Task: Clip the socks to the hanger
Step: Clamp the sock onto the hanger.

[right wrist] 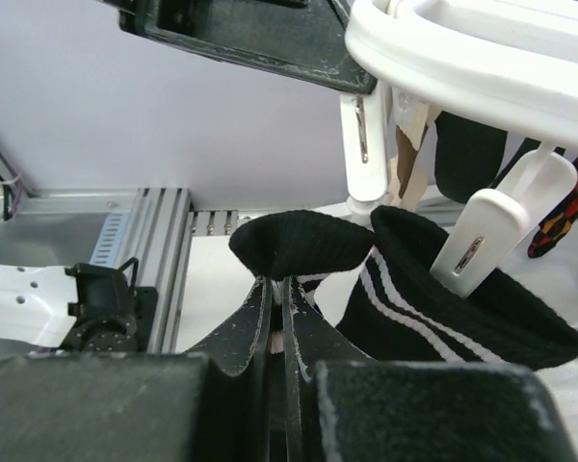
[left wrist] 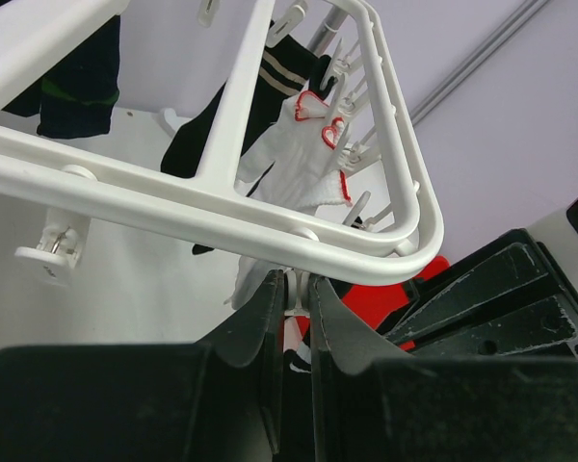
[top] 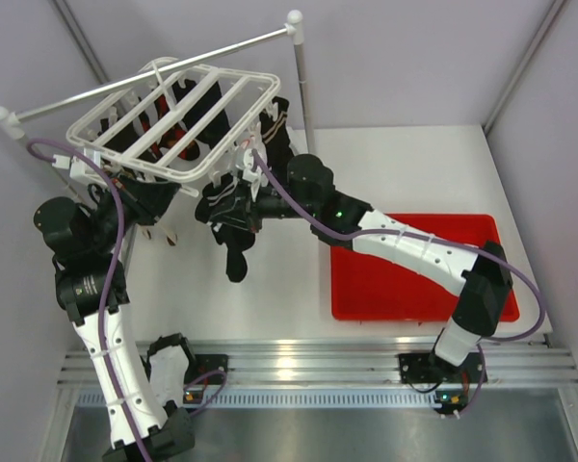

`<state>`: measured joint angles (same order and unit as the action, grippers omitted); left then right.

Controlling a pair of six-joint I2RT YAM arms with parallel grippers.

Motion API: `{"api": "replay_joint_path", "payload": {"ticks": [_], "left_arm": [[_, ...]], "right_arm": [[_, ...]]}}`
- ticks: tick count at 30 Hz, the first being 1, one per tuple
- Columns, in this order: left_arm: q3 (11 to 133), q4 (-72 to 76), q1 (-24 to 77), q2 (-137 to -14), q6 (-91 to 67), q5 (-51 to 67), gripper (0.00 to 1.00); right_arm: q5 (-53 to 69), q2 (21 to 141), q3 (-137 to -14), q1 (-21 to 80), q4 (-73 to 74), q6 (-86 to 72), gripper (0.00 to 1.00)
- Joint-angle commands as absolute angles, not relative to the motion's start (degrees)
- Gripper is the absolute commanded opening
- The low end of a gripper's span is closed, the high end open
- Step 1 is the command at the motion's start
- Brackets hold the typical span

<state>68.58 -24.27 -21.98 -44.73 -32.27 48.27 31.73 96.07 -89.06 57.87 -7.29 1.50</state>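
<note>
- right gripper (right wrist: 275,287): fingers fully closed, pinching the folded cuff of a black sock (right wrist: 299,245). The foot of it hangs free below the hanger's near edge, above the table.
- left gripper (left wrist: 291,289): jaws nearly together, apparently squeezing a white clip (right wrist: 364,154) under the rim of the hanger (left wrist: 173,202).
- clip: hangs just above the held cuff, not touching it.
- second sock (right wrist: 462,308): white-striped, just beside the held one, with a neighbouring clip at its cuff.
- step in hand, by judgement: presenting cuff to clip.
- next move calls for: raising the cuff between the clip's tips, then letting the clip close before the right fingers let go.
- further out: red tray (top: 414,279), well apart.
</note>
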Motion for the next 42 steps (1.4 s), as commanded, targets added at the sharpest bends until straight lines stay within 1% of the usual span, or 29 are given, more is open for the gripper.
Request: {"api": "replay_joint_path", "payload": {"ticks": [1,11,42], "left_arm": [[70.14,-24.17,-21.97,-43.95,-33.13,50.18,0.00],[69.70,-24.96,-21.97,-43.42,-33.66,51.33,0.00],[69.26,-25.05,-21.97,-43.68,-35.24,53.52,0.00]], "right_arm": [[30.15,96.77,-91.85,58.36,-10.99,3.34,0.00],[30.06,97.03,-91.23,56.60,-11.78,3.95,0.00],[30.50,100.02,-97.12,56.78,-12.48,4.48,0.00]]}}
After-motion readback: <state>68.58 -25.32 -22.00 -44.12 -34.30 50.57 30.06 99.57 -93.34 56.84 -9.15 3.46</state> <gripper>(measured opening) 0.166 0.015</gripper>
